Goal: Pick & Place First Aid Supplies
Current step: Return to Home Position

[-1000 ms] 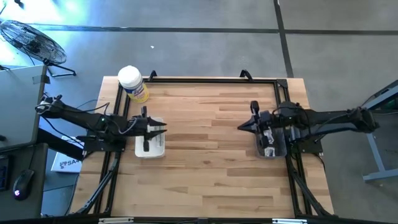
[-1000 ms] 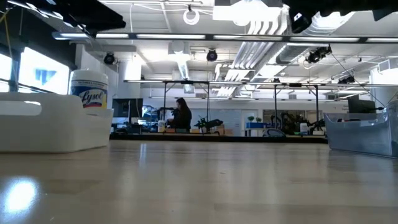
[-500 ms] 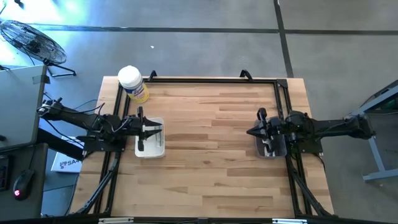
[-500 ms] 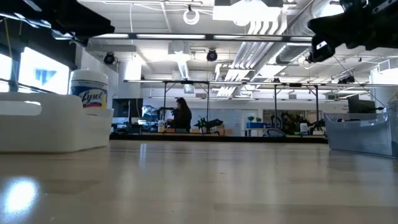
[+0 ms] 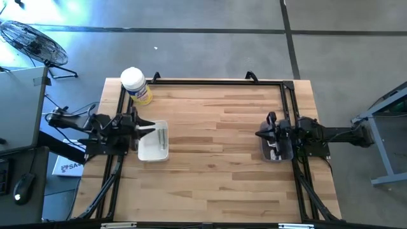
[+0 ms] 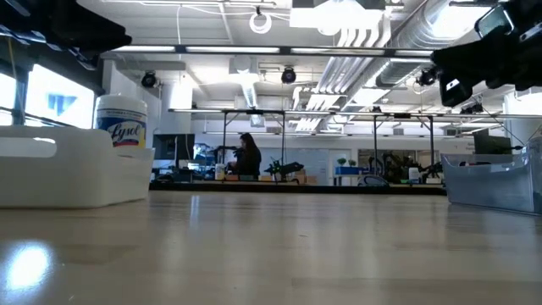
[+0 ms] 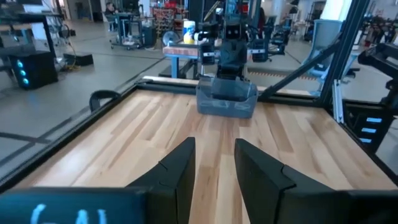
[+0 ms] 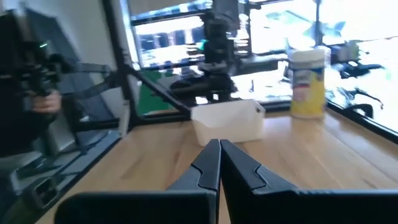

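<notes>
At centre left of the overhead frame, the left gripper [image 5: 150, 126] hovers over the left rim of the white bin [image 5: 152, 157]. Its wrist view shows the fingers [image 7: 180, 171] spread, with nothing between them. Pale greenish strips [image 5: 163, 135] lie inside that bin, along its right wall. At centre right, the right gripper [image 5: 258, 133] hangs at the left rim of the dark bin [image 5: 284, 154], its two prongs pressed together on nothing. White packets [image 5: 275, 152] show within this bin, partly hidden by the arm. The wooden table [image 5: 216, 172] lies between the two bins. A yellow canister [image 5: 135, 85] stands at the table's upper left corner, just above the white bin.
</notes>
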Action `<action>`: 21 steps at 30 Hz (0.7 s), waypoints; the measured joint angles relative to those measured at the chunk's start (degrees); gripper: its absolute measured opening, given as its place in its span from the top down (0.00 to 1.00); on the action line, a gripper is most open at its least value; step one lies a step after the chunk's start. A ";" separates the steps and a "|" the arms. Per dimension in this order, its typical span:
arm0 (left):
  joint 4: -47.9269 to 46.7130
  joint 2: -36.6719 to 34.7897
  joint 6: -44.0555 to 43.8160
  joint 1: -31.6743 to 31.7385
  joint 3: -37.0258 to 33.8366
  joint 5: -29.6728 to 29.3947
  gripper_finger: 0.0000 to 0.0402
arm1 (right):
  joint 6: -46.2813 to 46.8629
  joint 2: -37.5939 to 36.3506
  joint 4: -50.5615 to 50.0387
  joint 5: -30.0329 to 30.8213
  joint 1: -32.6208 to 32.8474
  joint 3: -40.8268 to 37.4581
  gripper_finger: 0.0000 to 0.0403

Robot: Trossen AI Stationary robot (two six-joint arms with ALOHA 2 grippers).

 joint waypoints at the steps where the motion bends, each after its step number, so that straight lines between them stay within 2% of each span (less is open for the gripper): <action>1: -1.33 -1.20 -0.61 0.00 0.00 -0.04 0.72 | 0.38 0.00 -0.18 1.43 0.00 0.00 1.00; 6: -5.76 -6.90 -1.50 0.00 -0.11 -0.22 0.72 | 0.23 0.00 -1.00 2.11 0.00 0.00 1.00; 10: -6.81 -6.64 -0.38 0.00 -0.65 -0.98 0.72 | -0.09 -0.22 -0.47 0.94 0.00 0.00 1.00; 15: -2.32 -6.66 -0.09 0.00 -4.27 -0.93 0.72 | 1.20 -0.44 -0.46 0.85 0.00 -0.02 0.99; 21: 5.75 -6.63 0.42 0.00 -12.17 -1.49 0.72 | 1.74 -0.42 -0.37 0.81 0.02 -0.02 1.00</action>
